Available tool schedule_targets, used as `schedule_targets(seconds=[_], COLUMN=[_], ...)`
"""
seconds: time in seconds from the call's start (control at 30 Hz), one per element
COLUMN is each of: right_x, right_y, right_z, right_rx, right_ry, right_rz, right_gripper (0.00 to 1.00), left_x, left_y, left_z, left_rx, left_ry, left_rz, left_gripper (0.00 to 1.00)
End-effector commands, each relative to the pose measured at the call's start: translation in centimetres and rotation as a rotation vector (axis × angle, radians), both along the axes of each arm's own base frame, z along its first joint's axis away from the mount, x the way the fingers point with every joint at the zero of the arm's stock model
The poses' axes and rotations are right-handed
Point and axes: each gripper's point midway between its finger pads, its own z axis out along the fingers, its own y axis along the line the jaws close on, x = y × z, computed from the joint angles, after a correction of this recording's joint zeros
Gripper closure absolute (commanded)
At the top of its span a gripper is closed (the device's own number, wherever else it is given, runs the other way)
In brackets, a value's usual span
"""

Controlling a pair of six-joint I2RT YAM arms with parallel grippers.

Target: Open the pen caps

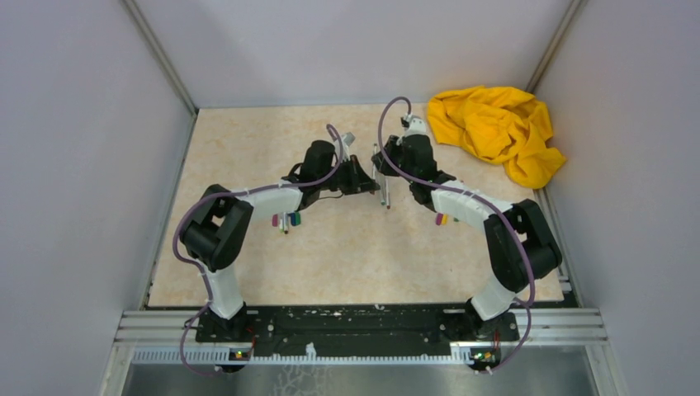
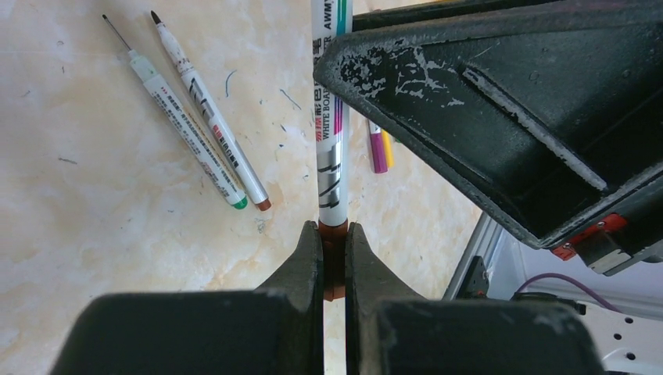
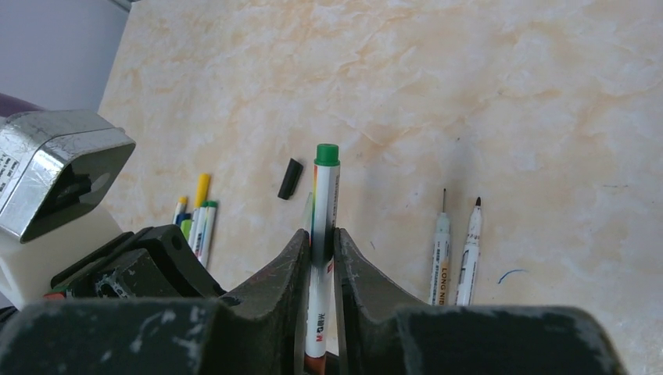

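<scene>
My left gripper (image 2: 334,233) pinches the smooth brown pen cap (image 2: 334,262); my right gripper (image 3: 321,238) flanks the slim white barrel (image 3: 326,195), whether gripping I cannot tell.

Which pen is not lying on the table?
The pen with the green end: the left gripper clamps its brown cap and its barrel runs through the right gripper. The other pens lie flat.

Beige marbled tabletop (image 1: 248,148), seen from above: a crumpled yellow cloth (image 1: 495,128) lies at 2 o'clock of centre in the far right corner, and a cluster of white pens with coloured ends (image 1: 286,221) at 9 o'clock. In the right wrist view, a small black bullet-shaped plastic cap (image 3: 290,178) lies loose, with two uncapped white fine-tip pens (image 3: 440,262) side by side at 4 o'clock of it.
</scene>
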Motion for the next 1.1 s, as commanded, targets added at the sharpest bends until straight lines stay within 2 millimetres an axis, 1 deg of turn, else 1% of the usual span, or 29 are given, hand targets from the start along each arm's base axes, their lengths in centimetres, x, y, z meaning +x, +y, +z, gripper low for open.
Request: schedule_targets(seconds=[0.0,0.13,0.5,0.8,0.9,0.93,0.97,1.03,1.07], right_x=[-0.9,-0.9,-1.1,-1.4,-1.4,-1.4,-1.4,-1.4,-1.3], right_y=[2.1,2.1,2.2,2.2,2.2,2.2,2.2,2.2,2.2], right_z=[-0.1,-0.6,-1.6,-2.0,-2.0,-1.9,-1.9,-1.9,-1.9], right_rx=[0.013,0.003,-0.004,-0.004,-0.006,-0.005,-0.005,-0.009,-0.011], right_ry=[-0.019,-0.008,0.012,0.019,0.019,0.02,0.019,0.02,0.019], right_rz=[0.103,0.107,0.119,0.125,0.124,0.124,0.125,0.126,0.125], right_gripper=[0.84,0.83,0.82,0.79,0.8,0.81,0.84,1.0,1.0], left_x=[-1.0,-1.1,-0.8,-0.5,-0.6,-0.6,-0.7,-0.8,-0.8], left_y=[-1.1,-1.2,-1.3,-1.2,-1.2,-1.1,-1.2,-1.1,-1.0], left_z=[2.4,2.2,3.3,3.9,3.7,3.6,3.5,3.3,3.2], left_rx=[-0.024,-0.022,-0.033,-0.034,-0.031,-0.031,-0.029,-0.027,-0.024], left_ry=[-0.063,-0.053,-0.07,-0.086,-0.082,-0.079,-0.078,-0.074,-0.073], left_rz=[-0.105,-0.115,-0.11,-0.095,-0.098,-0.099,-0.101,-0.101,-0.1], left_gripper=[1.0,1.0,1.0,1.0,1.0,1.0,1.0,1.0,1.0])
